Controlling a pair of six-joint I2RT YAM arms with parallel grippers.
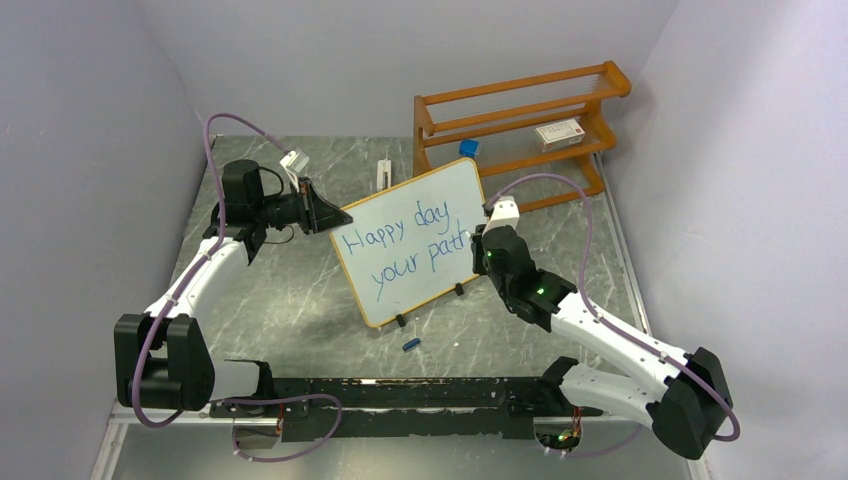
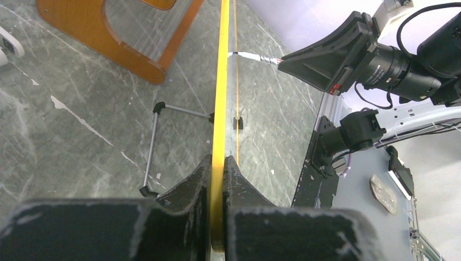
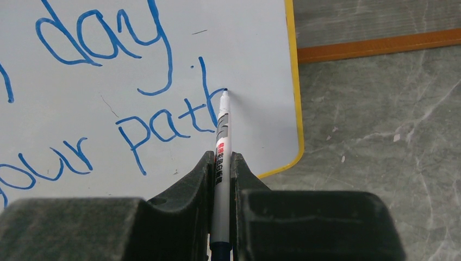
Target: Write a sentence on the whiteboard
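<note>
The whiteboard stands tilted on its small black feet in the middle of the table, its frame edge running up the left wrist view. My left gripper is shut on the board's left edge, the frame pinched between both fingers. The sentence in blue reads "Happy day" over "your pat" plus a tall stroke. My right gripper is shut on a white marker, whose tip rests at the board beside that stroke, near the right edge.
An orange wooden shelf rack stands behind the board with a small white box on it. A blue cap lies on the table in front of the board. A white object lies at the back.
</note>
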